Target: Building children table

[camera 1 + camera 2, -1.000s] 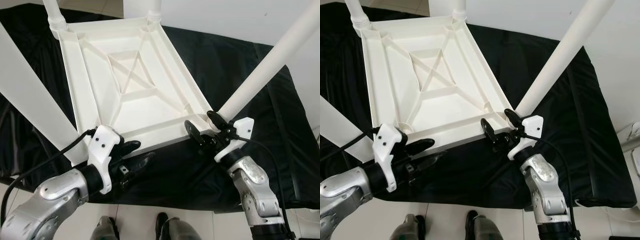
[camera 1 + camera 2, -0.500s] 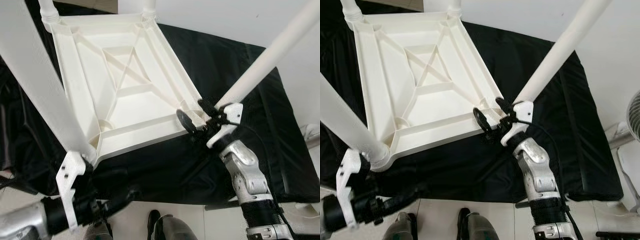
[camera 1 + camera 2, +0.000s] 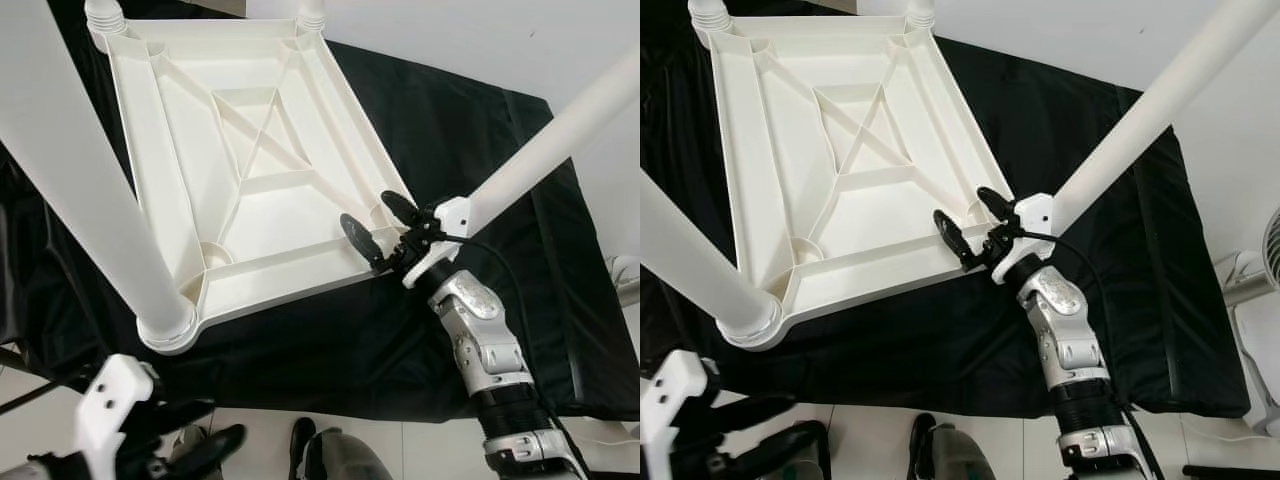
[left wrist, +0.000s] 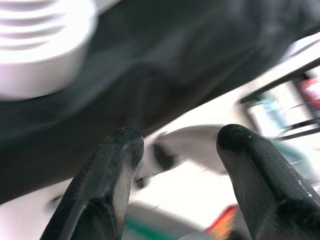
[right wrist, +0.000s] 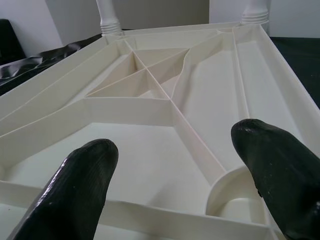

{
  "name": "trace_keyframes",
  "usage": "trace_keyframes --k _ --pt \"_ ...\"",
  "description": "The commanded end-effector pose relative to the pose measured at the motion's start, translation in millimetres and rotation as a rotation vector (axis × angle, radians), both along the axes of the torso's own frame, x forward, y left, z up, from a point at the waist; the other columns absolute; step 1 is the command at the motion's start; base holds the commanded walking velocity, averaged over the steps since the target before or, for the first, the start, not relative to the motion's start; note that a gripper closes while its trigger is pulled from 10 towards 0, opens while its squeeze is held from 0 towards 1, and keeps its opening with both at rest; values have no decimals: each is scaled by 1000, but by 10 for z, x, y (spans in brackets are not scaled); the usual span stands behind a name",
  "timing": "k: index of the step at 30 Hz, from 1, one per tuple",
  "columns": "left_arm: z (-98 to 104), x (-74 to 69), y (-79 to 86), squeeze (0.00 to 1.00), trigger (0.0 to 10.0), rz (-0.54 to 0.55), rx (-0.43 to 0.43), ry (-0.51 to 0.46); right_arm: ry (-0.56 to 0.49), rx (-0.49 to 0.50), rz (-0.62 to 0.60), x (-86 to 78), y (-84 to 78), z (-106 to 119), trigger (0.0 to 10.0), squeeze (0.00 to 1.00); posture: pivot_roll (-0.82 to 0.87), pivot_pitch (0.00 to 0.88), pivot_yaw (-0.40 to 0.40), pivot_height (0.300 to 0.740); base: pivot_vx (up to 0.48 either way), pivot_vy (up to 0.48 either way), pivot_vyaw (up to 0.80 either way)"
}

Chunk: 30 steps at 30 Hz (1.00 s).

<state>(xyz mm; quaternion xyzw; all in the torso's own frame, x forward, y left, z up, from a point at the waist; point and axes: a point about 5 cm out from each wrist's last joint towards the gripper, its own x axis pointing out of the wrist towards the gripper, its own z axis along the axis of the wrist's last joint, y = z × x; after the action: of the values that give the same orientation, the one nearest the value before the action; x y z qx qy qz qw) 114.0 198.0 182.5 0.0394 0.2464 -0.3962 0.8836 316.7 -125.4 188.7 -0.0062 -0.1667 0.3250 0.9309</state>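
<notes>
The white children's table top [image 3: 265,215] lies upside down on a black mat [image 3: 480,130]. Two legs stand at its far corners [image 3: 105,15] [image 3: 312,12]. A third, thick leg [image 3: 90,190] stands in the near left corner. A fourth leg [image 3: 560,130] slants up by the near right corner, its lower end hidden behind my right wrist. My right gripper [image 3: 375,222] is open over that corner, and the round socket [image 5: 235,200] between its fingers looks empty. My left gripper [image 3: 222,420] is open and holds nothing, in front of the near left corner.
The black mat covers a low platform whose front edge [image 3: 330,400] faces me, with light floor tiles below it. Dark shoes [image 3: 330,460] show at the bottom. A fan [image 3: 1270,250] stands at the right. A cable [image 3: 520,290] runs along my right arm.
My left gripper has dropped back from the near left corner, leaving the thick leg standing there. The right gripper stays open at its corner. The camera has shifted.
</notes>
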Motion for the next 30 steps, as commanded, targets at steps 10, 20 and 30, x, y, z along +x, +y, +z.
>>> trace_keyframes --k 10,20,30 --pt "158 605 728 0 10000 267 466 -215 -9 49 -9 21 49 -19 10000 0 285 253 -168 740 0 0 0" --pt "363 1203 358 0 10000 337 313 -517 -7 78 -44 -19 48 -45 10000 0 249 250 -160 740 0 0 0" --pt "213 1404 -247 0 10000 187 139 -517 -4 103 -120 -123 -20 -99 10000 0 195 253 -121 740 0 0 0"
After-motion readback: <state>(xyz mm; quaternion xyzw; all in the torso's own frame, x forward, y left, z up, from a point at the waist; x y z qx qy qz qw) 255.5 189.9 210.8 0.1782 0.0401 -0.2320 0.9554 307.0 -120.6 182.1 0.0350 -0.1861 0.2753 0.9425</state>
